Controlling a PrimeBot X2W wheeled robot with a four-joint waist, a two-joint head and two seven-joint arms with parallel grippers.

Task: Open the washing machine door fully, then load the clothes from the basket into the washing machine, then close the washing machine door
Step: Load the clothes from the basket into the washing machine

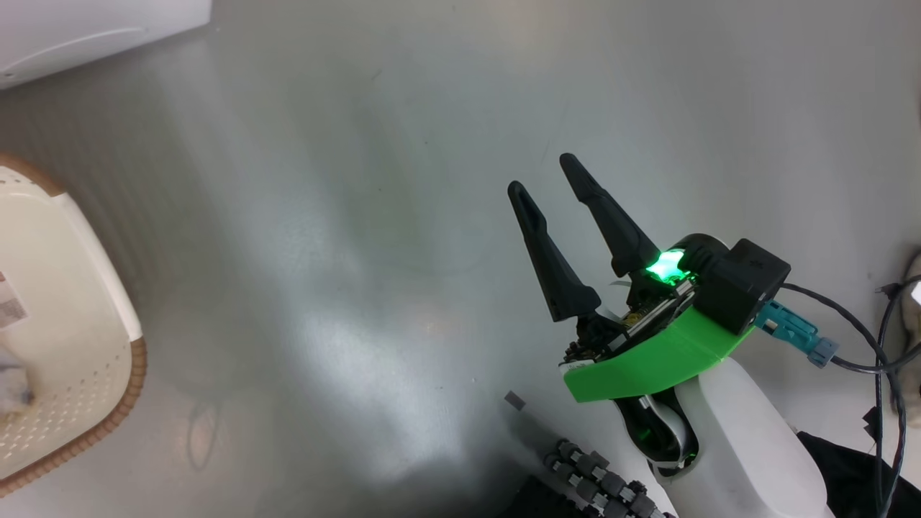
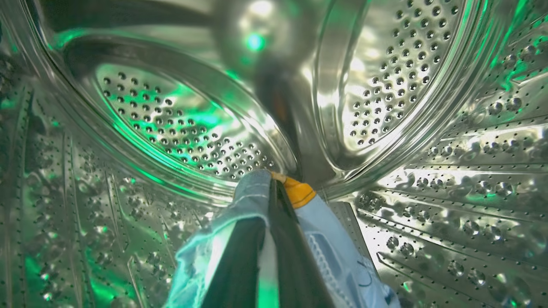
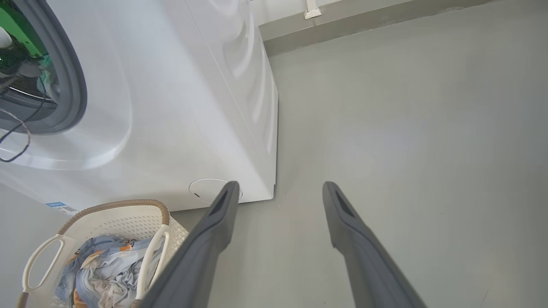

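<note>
- Two-fingered, the right end effector [image 1: 542,174] stands released and empty at centre right of the head view, over glossy grey floor [image 1: 324,216]. The cream perforated basket [image 1: 129,374] is at the left edge, and the washing machine [image 1: 72,36] shows a white corner upper left.
- Left wrist view: the left end effector [image 2: 276,184] is clenched on a soft light-blue garment [image 2: 252,194] inside the perforated steel drum [image 2: 192,132].
- Right wrist view: crumpled clothes [image 3: 102,269] fill the basket, lower left, near the machine.

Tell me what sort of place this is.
Probably a laundry area: a white washing machine stands on a bare grey floor, with a basket of clothes next to it.
</note>
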